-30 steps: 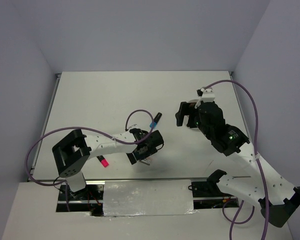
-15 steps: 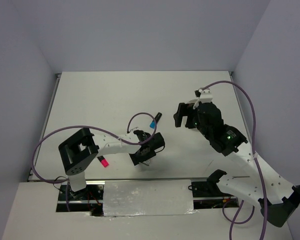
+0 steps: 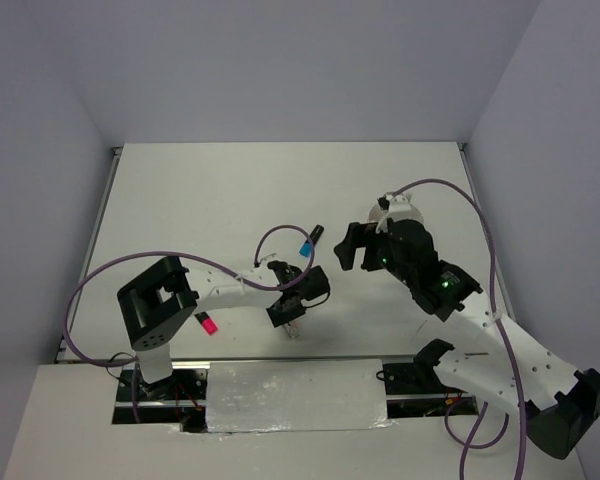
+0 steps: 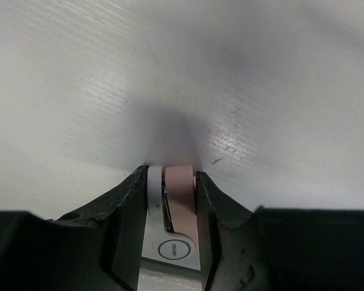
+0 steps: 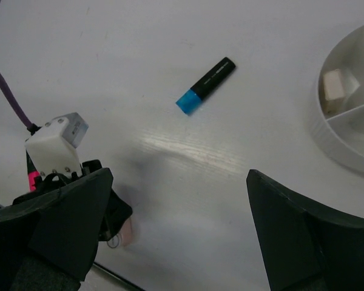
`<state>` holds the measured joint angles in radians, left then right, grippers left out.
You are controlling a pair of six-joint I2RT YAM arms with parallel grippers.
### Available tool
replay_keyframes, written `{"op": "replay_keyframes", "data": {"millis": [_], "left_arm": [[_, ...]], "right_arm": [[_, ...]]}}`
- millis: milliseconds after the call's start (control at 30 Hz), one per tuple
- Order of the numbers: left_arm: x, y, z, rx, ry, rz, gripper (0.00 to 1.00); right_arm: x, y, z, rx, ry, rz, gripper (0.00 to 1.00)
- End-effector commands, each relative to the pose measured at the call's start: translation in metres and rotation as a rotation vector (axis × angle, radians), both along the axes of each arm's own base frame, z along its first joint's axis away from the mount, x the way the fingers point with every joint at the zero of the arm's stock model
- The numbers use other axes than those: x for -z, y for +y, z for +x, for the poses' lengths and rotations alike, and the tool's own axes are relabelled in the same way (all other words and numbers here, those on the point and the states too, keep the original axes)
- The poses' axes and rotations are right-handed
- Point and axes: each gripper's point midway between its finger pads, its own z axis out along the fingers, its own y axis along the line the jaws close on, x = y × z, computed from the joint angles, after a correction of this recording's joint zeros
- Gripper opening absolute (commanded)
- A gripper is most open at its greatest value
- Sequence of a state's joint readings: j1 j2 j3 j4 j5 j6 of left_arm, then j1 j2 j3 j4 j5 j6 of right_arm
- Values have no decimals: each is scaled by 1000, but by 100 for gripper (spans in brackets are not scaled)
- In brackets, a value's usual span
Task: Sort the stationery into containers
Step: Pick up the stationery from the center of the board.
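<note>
My left gripper (image 4: 173, 182) is down on the table near its front edge, its jaws pressed against both sides of a small pink and white stapler-like piece of stationery (image 4: 177, 209). From above, that gripper (image 3: 290, 318) covers the piece. The right wrist view shows the pink piece (image 5: 126, 232) under the left fingers. A blue-ended black marker (image 3: 309, 241) lies just beyond it, also seen as the marker (image 5: 206, 85). A pink-ended highlighter (image 3: 206, 323) lies by the left arm. My right gripper (image 3: 350, 245) hangs open and empty over the table. The round white container (image 5: 346, 151) shows at the right edge.
A pale eraser (image 5: 333, 83) sits in one compartment of the container, which the right arm hides in the top view. The table's front edge and a foil-covered strip (image 3: 295, 395) run just in front of the left gripper. Cables loop over both arms.
The left jaws have closed in onto the pink and white piece, and the gripper has settled slightly lower. The right arm has swung left and a little nearer, still open.
</note>
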<state>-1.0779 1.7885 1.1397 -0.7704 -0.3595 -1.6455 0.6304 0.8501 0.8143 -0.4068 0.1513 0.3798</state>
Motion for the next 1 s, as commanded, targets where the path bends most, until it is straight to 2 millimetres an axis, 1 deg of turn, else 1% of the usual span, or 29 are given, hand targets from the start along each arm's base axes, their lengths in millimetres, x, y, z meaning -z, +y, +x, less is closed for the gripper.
{"op": "replay_keyframes", "data": {"millis": [0,33,67,133,167,233,267,300,333,367,400,433,467,533,567,600,633,667,733,767,800,833,867,933,967], "left_arm": [[-21,-8,15,14,-90,-35,0],[-26,-8,17,14,-105,-37,0],[-37,-9,23,13,-139,-52,0],[-52,-13,30,11,-182,-81,0],[-66,-15,34,8,-216,-109,0],[-79,-20,40,6,-256,-149,0],[-89,-21,42,3,-277,-174,0],[-95,-23,45,-1,-296,-187,0],[-101,-24,46,-3,-310,-203,0],[-111,-28,49,-7,-331,-235,0],[-116,-30,51,-10,-343,-252,0],[-120,-32,51,-10,-351,-269,0],[-129,-36,53,-14,-367,-301,0],[-136,-39,55,-22,-381,-331,0],[-142,-41,56,-29,-397,-360,0],[-146,-43,57,-34,-407,-377,0],[-153,-44,59,-36,-423,-404,0],[-156,-48,61,-39,-437,-431,0],[-163,-49,63,-43,-456,-448,0],[-168,-51,65,-47,-463,-454,0],[-172,-49,67,-56,-472,-447,0],[-170,-47,67,-61,-472,-433,0],[-175,-47,68,-65,-480,-437,0],[-179,-44,70,-74,-499,-437,0],[-182,-44,71,-79,-507,-445,0]], "right_arm": [[9,19,-9,-63,8,137,99],[10,23,-9,-70,-4,172,98],[27,24,-15,-82,25,182,98],[22,27,-17,-74,-4,276,98],[36,30,-25,-85,32,309,98],[26,33,-30,-104,-10,395,97],[34,33,-33,-111,-9,420,97],[19,36,-38,-133,-42,496,96],[17,37,-40,-135,-50,528,95],[27,37,-44,-128,-27,567,95],[23,37,-45,-133,-43,600,94],[14,35,-47,-132,-73,643,94],[19,34,-48,-116,-60,666,93],[12,30,-48,-100,-91,712,92],[14,29,-48,-90,-81,726,91],[10,31,-50,-101,-90,742,90],[12,33,-49,-104,-79,741,89],[11,36,-50,-112,-68,748,88],[4,43,-54,-157,-73,760,84],[7,47,-53,-164,-56,751,83],[8,50,-53,-162,-41,746,79],[7,50,-52,-156,-42,745,78],[14,52,-52,-151,-19,735,76],[15,56,-54,-164,-11,746,73],[11,59,-55,-180,-23,764,70]]}}
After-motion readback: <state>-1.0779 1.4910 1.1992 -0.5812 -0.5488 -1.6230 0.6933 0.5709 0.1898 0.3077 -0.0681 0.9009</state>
